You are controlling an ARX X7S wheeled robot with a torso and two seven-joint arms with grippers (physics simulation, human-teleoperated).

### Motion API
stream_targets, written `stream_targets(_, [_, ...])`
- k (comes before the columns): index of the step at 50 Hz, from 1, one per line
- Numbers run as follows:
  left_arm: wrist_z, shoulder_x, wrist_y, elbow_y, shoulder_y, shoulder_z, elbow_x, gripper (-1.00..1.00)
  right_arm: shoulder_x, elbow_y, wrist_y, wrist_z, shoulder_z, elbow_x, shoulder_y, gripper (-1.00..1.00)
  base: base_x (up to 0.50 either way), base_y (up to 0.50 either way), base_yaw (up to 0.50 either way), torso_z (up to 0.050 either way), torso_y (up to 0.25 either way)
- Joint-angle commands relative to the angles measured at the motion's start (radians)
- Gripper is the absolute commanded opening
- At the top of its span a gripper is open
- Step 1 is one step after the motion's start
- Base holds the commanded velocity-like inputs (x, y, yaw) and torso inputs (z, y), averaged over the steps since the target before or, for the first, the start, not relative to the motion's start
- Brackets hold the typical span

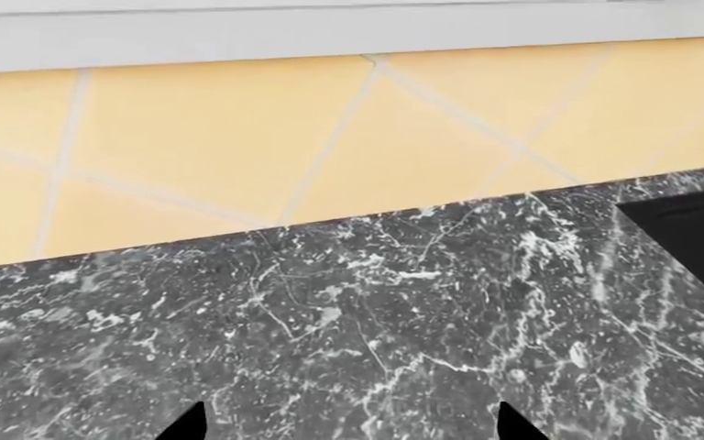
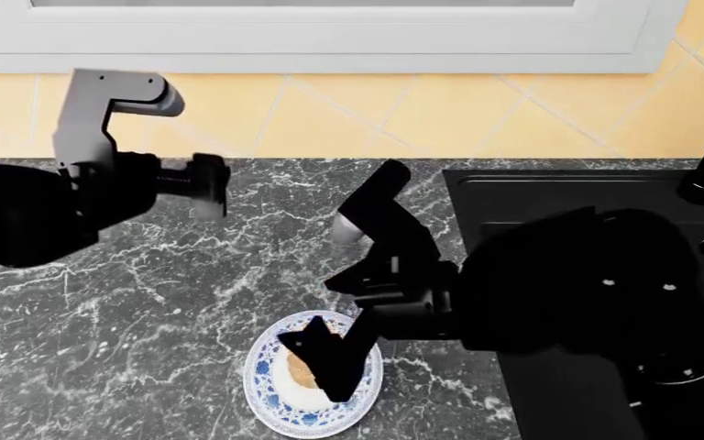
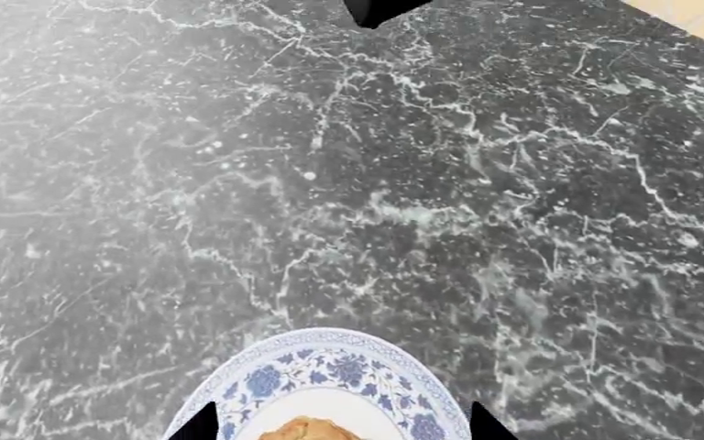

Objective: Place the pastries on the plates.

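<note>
Your right gripper [image 2: 327,353] hangs over the blue-rimmed plate [image 2: 272,403], its two black fingers spread apart with nothing pinched between them. The golden-brown bun [image 2: 297,369] lies on that plate directly beneath the fingers, partly hidden by them in the head view. From the right wrist camera you see only the top edge of the bun [image 3: 309,429] between the two dark fingertips, sitting on the plate's white centre inside the blue patterned rim [image 3: 327,362]. Whether the fingertips touch the bun cannot be told; they sit at either side of it, spread wider than it.

Your left gripper [image 1: 352,426] is well apart from the plate, held out over bare dark marble counter [image 1: 327,321] close to the yellow tiled wall [image 1: 230,137]. In its wrist view the two black fingertips show as small points with a wide stretch of counter between them, so it is open and carries nothing. A corner of the black sink [image 1: 695,229] shows off to one side of it. In the head view the left gripper itself is hard to make out at the end of the grey arm [image 2: 107,119].

The sink [image 2: 548,197] lies just beyond your right arm, away from the plate. The white-iced pastry and the cream-white plate do not show in any view.
</note>
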Motion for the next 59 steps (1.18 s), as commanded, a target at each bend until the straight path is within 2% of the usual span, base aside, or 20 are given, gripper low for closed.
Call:
stream_targets(1, [-0.015,-0.010,-0.007,0.014,-0.013,-0.012,-0.016,1.00,0.007,0.012,-0.022,0.010,0.056,0.033,0.072,1.00,0.00,0.00,0.00,0.000,0.000])
stream_targets(9, [-0.020,-0.009,-0.020,0.015,-0.034,-0.013,-0.019,1.00,0.036,0.060,-0.058,0.059,0.134,0.056,0.128,1.00,0.00,0.00,0.00,0.000,0.000])
stream_targets(13, [-0.022,-0.011,-0.028,0.018,-0.050,-0.015,-0.023,1.00,0.072,0.096,-0.116,0.090,0.136,-0.059,0.144,1.00,0.00,0.00,0.00,0.000,0.000])
stream_targets(19, [-0.041,0.001,-0.030,0.019,-0.068,-0.018,-0.023,1.00,0.080,0.193,-0.212,0.159,0.206,-0.122,0.153,1.00,0.00,0.00,0.00,0.000,0.000])
stream_targets(23, [-0.044,0.010,-0.017,-0.024,-0.095,-0.010,0.025,1.00,0.095,0.230,-0.218,0.161,0.209,-0.147,0.187,1.00,0.00,0.00,0.00,0.000,0.000])
stream_targets(29, [-0.047,0.063,-0.042,-0.126,-0.210,-0.018,0.037,1.00,0.092,0.361,-0.246,0.119,0.161,-0.257,0.292,1.00,0.00,0.00,0.00,0.000,0.000])
stream_targets(33, [-0.033,0.067,-0.066,-0.124,-0.229,0.004,0.053,1.00,0.083,0.415,-0.239,0.140,0.162,-0.271,0.323,1.00,0.00,0.00,0.00,0.000,0.000])
stream_targets(35, [-0.042,0.096,-0.065,-0.193,-0.277,0.001,0.069,1.00,0.068,0.462,-0.254,0.122,0.147,-0.302,0.370,1.00,0.00,0.00,0.00,0.000,0.000])
stream_targets(40, [-0.037,0.127,-0.084,-0.219,-0.318,0.009,0.073,1.00,0.051,0.530,-0.278,0.067,0.103,-0.358,0.434,1.00,0.00,0.00,0.00,0.000,0.000])
stream_targets(45, [0.012,0.170,-0.106,-0.290,-0.417,0.028,0.106,1.00,0.043,0.584,-0.291,0.043,0.088,-0.390,0.492,1.00,0.00,0.00,0.00,0.000,0.000])
stream_targets(59, [0.093,0.227,-0.095,-0.416,-0.511,0.054,0.162,1.00,0.005,0.712,-0.361,-0.049,0.025,-0.480,0.595,1.00,0.00,0.00,0.00,0.000,0.000])
